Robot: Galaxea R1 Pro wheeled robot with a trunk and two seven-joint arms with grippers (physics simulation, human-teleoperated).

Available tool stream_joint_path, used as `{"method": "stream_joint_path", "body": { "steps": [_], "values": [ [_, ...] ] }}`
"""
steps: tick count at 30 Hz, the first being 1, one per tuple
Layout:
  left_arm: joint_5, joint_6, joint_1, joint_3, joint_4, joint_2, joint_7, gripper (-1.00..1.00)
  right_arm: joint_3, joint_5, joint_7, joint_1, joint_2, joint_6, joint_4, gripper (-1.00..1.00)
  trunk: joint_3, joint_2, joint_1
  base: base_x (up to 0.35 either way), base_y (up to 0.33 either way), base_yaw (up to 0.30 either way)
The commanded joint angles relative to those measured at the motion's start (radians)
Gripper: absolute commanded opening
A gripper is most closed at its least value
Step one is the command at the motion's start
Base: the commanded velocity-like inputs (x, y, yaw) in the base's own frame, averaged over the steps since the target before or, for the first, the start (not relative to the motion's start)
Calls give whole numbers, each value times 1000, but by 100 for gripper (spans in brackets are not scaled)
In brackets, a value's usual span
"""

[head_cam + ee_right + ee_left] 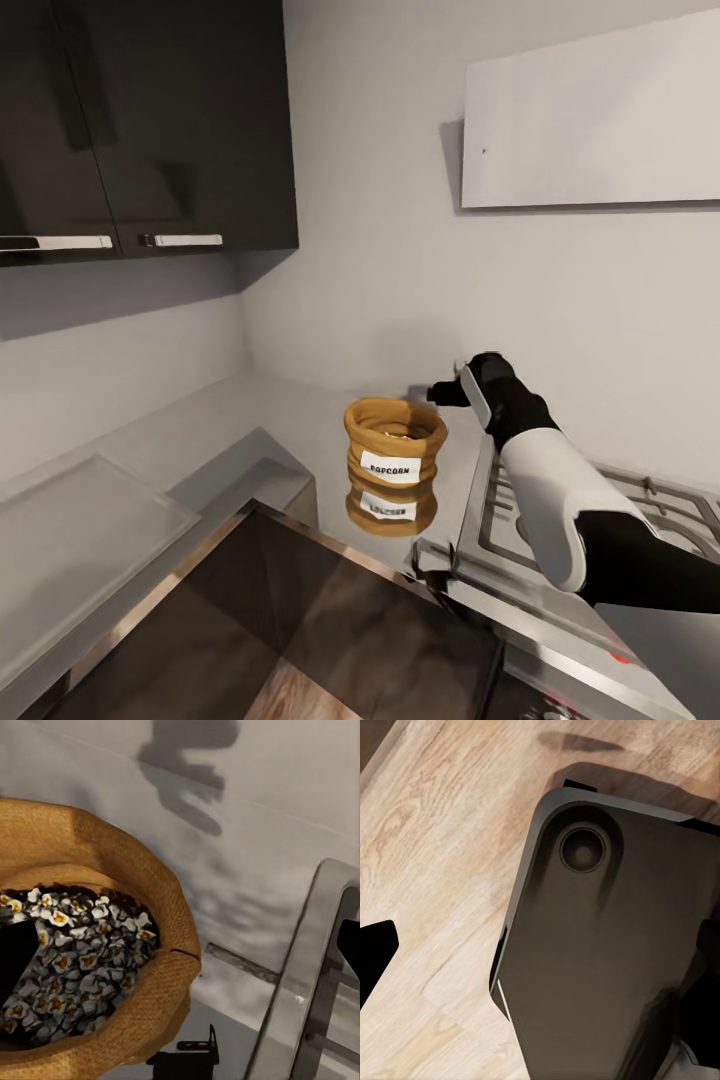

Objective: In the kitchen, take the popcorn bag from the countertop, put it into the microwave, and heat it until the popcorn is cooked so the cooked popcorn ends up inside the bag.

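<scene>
1. Popcorn bag (pixel 395 447): stands upright on the reflective grey tabletop (pixel 300 410), in the corner between the wall and the stove (pixel 600 520); its white label faces the camera.
2. Popcorn (pixel 75 952): small whitish pieces heaped inside the sack, seen from above in the right wrist view.
3. Right hand (pixel 440 393): held just beside the bag's rim on the stove side, apparently not touching; its fingertips sit at opposite edges of the wrist view, so the fingers are spread and grip nothing.
4. Left hand: whether spread or closed cannot be told.
5. Step in hand (judged): approach for the pick-up. The next move calls for bracketing the rolled rim, then closing.
</scene>
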State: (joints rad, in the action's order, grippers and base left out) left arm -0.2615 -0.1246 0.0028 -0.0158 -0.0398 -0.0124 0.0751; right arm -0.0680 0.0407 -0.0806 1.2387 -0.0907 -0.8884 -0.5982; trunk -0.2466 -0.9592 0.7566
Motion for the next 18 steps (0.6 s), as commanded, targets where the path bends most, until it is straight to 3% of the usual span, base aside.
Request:
{"method": "stream_joint_path", "body": {
  "steps": [1, 8, 18],
  "values": [
    [-2, -1, 0, -1, -2, 0, 2, 100, -6, 2, 1, 1, -2, 11, 18, 100, -1, -1, 0, 0, 0, 0],
    [-2, -1, 0, -1, -2, 0, 2, 100, -7, -88, 26, 1, 6, 189, 169, 100, -1, -1, 0, 0, 0, 0],
    [-3, -1, 0, 0, -2, 0, 4, 100, -6, -89, 21, 1, 12, 211, 173, 100, -1, -1, 0, 44, 0, 0]
  ]
}}
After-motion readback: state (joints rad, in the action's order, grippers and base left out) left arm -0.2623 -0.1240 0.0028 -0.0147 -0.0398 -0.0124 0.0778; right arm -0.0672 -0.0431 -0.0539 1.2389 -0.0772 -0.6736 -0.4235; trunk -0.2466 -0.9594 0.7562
